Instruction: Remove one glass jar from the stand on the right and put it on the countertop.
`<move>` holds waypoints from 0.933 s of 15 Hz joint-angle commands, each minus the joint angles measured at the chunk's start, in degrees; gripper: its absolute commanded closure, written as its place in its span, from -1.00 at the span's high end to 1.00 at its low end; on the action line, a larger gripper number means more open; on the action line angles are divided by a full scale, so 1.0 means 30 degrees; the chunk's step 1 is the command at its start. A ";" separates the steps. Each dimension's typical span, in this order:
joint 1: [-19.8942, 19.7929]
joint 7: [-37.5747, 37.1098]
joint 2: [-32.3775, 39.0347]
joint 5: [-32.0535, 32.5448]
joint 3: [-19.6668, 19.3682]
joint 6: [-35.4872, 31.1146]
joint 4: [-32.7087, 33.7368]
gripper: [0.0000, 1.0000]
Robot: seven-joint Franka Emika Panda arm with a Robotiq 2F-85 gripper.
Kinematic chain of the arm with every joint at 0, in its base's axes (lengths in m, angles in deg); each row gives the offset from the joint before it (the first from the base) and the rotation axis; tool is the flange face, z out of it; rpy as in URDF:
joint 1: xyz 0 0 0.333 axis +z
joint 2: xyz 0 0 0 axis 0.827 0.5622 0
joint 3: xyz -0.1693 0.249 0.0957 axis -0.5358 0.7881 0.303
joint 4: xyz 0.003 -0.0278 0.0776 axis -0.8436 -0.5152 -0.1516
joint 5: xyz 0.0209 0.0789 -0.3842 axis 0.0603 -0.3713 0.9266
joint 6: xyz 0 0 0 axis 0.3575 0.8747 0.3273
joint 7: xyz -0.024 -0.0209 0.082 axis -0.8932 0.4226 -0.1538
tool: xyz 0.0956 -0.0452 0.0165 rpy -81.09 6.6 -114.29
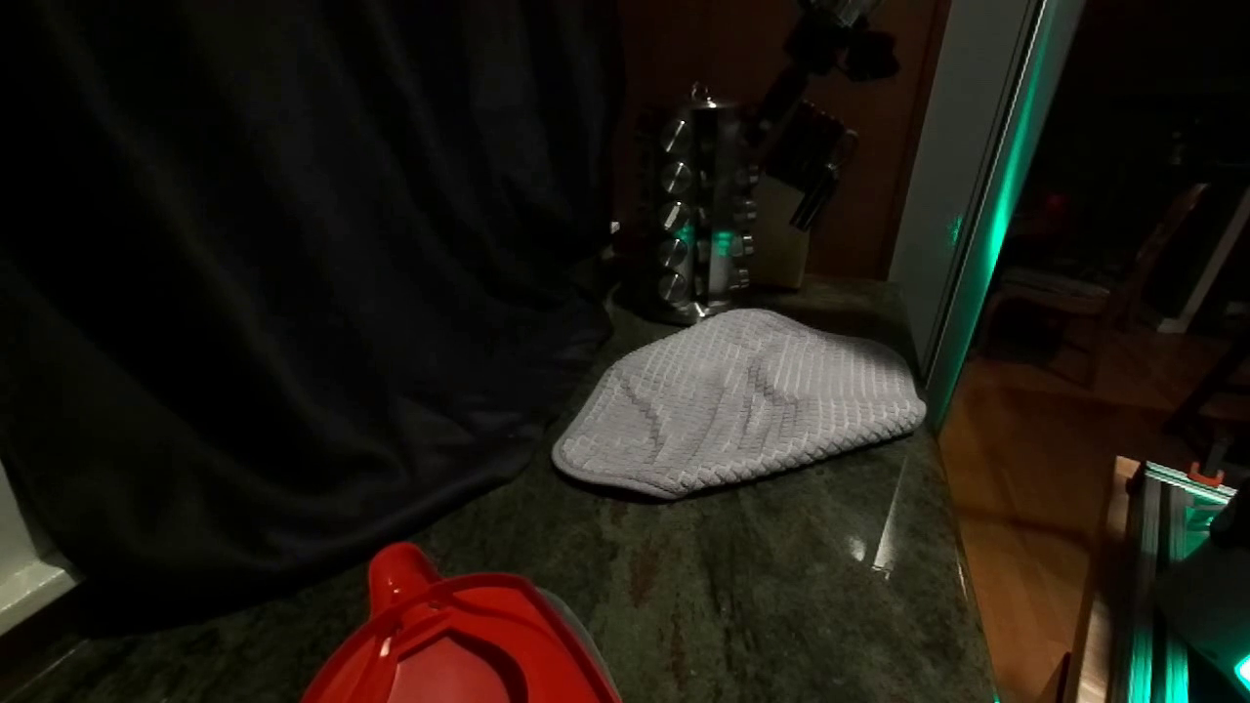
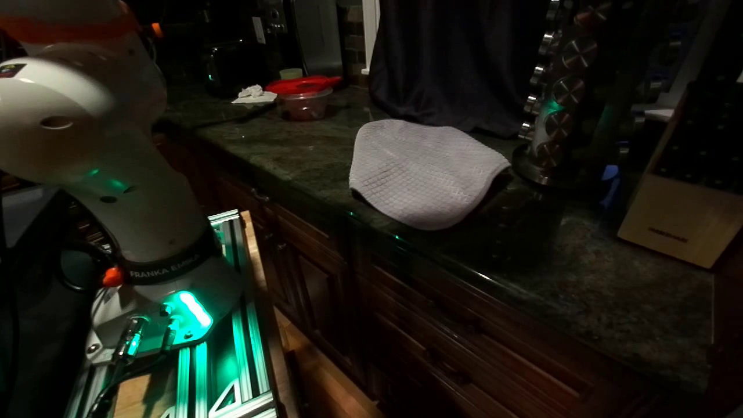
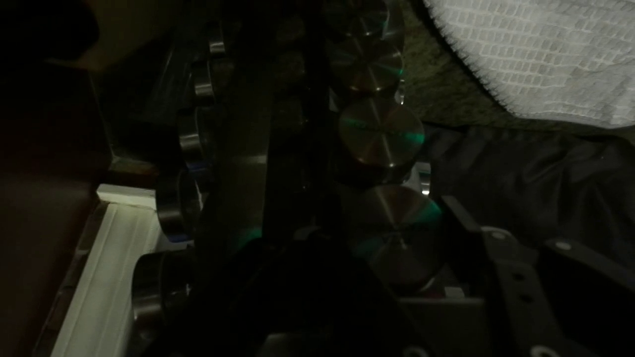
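The stand (image 1: 721, 200) is a tall dark rack with columns of jars with shiny round lids. It stands at the back of the dark stone countertop (image 1: 742, 586), and at the right in an exterior view (image 2: 537, 171). In the wrist view my gripper (image 3: 397, 223) is close to the stand, its fingers on either side of one glass jar's lid (image 3: 397, 238). The jar still lines up with its column; its body is hidden. The left finger is nearly black, so I cannot tell whether the fingers press on the lid. Dark arm parts (image 1: 840, 44) hang above the stand's right.
A pale grey cloth (image 1: 742, 400) lies on the countertop in front of the stand. A wooden knife block (image 2: 679, 220) stands beside the stand. A black curtain (image 1: 312, 293) hangs along the wall. A red-lidded container (image 2: 303, 101) stands farther along the countertop.
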 commanded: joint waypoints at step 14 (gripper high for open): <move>-0.0332 0.0773 -0.1698 0.0565 0.0126 -0.0405 -0.1175 -0.51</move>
